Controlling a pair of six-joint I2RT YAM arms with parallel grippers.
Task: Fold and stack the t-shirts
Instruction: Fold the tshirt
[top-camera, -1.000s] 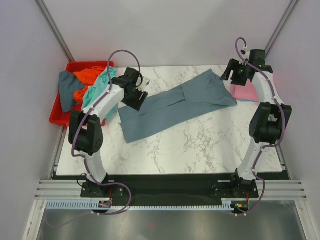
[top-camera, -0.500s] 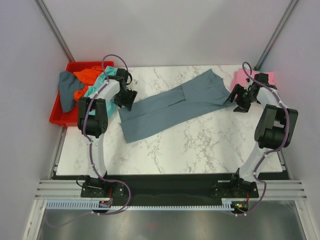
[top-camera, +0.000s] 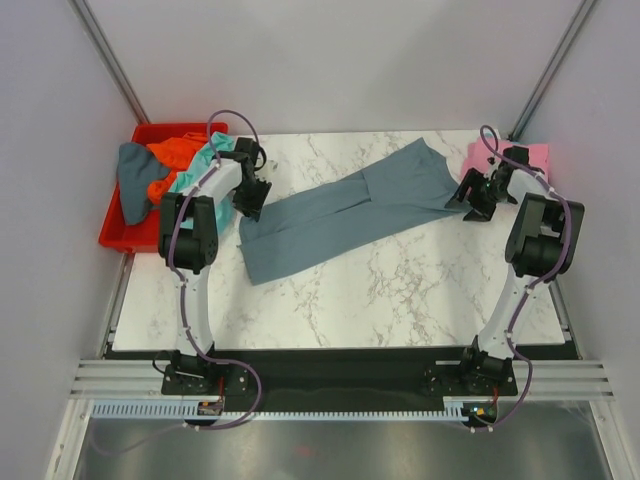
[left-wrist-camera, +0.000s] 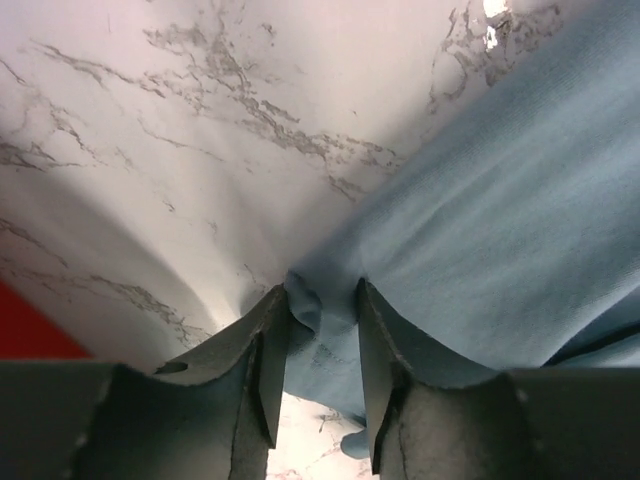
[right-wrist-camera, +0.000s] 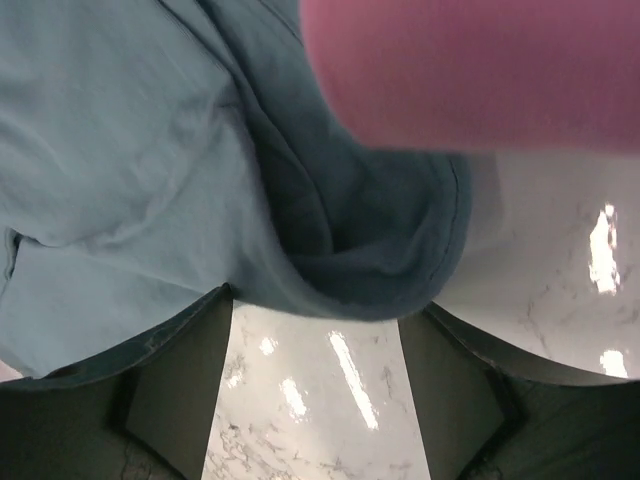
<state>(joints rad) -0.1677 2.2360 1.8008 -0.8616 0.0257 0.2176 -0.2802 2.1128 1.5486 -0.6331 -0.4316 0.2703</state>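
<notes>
Marble tbl (top-camera: 400, 290), pale walls (top-camera: 330, 60), alu frame (top-camera: 108, 55)

The slate blue-grey t-shirt (top-camera: 350, 215) lies spread in a long slant across my marble desk (top-camera: 400, 290). My left gripper (top-camera: 248, 206) is down at its left end. My right gripper (top-camera: 472, 200) is at its right corner, just beside the pink t-shirt (top-camera: 540, 156). An orange t-shirt (top-camera: 165, 160) and a teal t-shirt (top-camera: 198, 170) are heaped in the red bin (top-camera: 115, 232) by the desk's far left corner.

Left arm (top-camera: 190, 235) outstretched, jaws narrow (pinching blue-grey t-shirt (left-wrist-camera: 480, 220)); right arm (top-camera: 540, 235) outstretched, jaws wide
</notes>
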